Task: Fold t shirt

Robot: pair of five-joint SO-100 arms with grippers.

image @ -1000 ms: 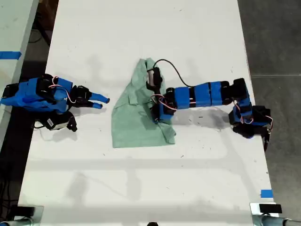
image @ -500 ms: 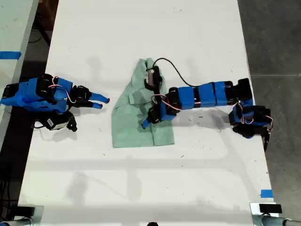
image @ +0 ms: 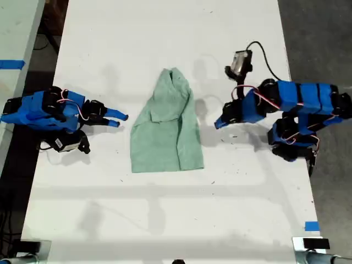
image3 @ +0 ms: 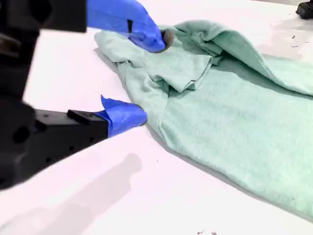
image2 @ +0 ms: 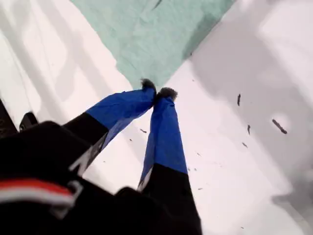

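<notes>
Both claws off t shirt (image: 166,129), first claw (image: 218,124) withdrawn

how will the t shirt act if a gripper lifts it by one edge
Probably floppy: the t shirt already lies in soft folds and wrinkles, so it should drape and sag from a pinch. Likely light for its size, being thin cloth. A push may bunch it on the smooth white table rather than slide it whole.

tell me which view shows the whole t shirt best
The exterior view: the t shirt lies complete on the table, every edge visible. The first wrist view catches only one corner beyond my first gripper; the second wrist view shows its folds close up but crops it.
</notes>
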